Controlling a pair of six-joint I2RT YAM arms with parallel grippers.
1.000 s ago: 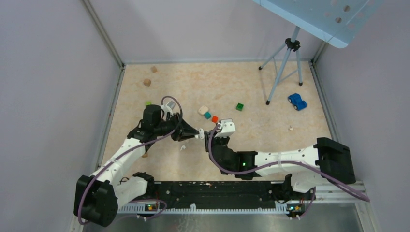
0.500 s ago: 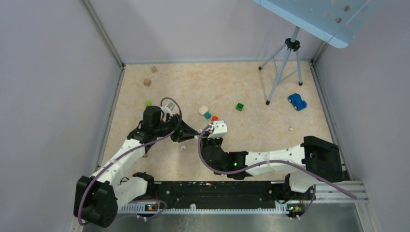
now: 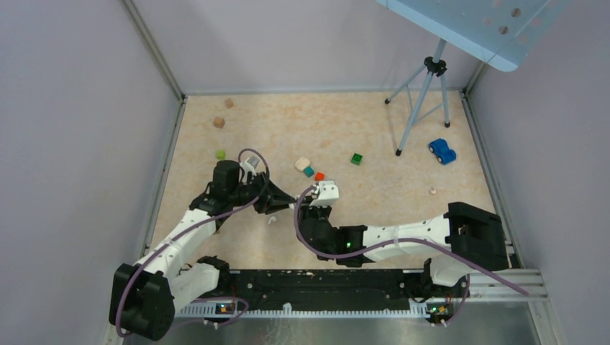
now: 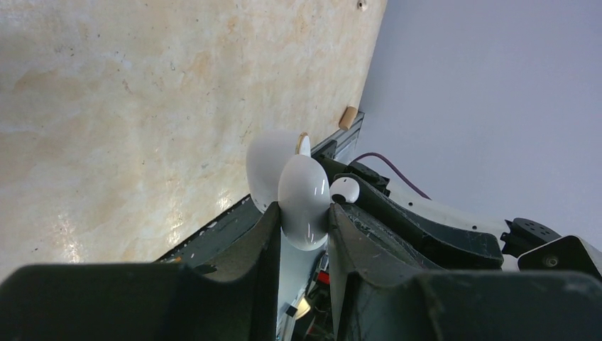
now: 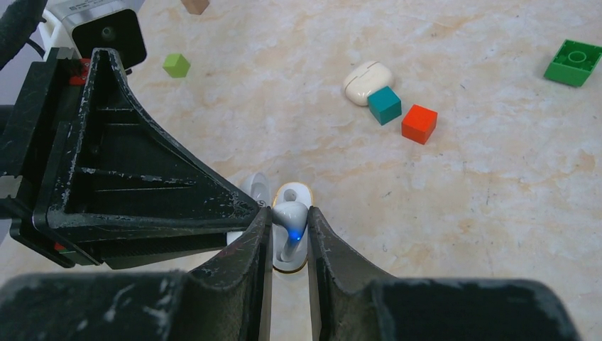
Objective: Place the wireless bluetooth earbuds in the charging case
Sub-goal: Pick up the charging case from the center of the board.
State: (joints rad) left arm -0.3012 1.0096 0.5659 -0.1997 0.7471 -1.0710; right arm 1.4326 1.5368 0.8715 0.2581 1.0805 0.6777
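Note:
My left gripper (image 4: 304,213) is shut on the white charging case (image 4: 302,199), held above the table with its lid hinged open. My right gripper (image 5: 289,210) is shut on one white earbud (image 5: 291,220), which shows a blue light. That earbud sits right over the case's gold-rimmed open well (image 5: 292,192). In the left wrist view the same earbud (image 4: 346,190) shows just beside the case. From above, the two grippers (image 3: 286,203) (image 3: 302,205) meet tip to tip at mid-table. A tiny white piece (image 3: 272,218), which looks like the other earbud, lies on the table below them.
A cream rounded piece (image 5: 368,78), a teal cube (image 5: 384,105) and a red cube (image 5: 419,123) lie just beyond the grippers. A green brick (image 5: 573,62), a lime cube (image 5: 176,65), wooden blocks (image 3: 219,122), a blue toy car (image 3: 442,151) and a tripod (image 3: 424,100) stand farther off.
The right arm has swung left, bringing its earbud up against the case in the left gripper. The left arm shifted only slightly. Both grips are unchanged.

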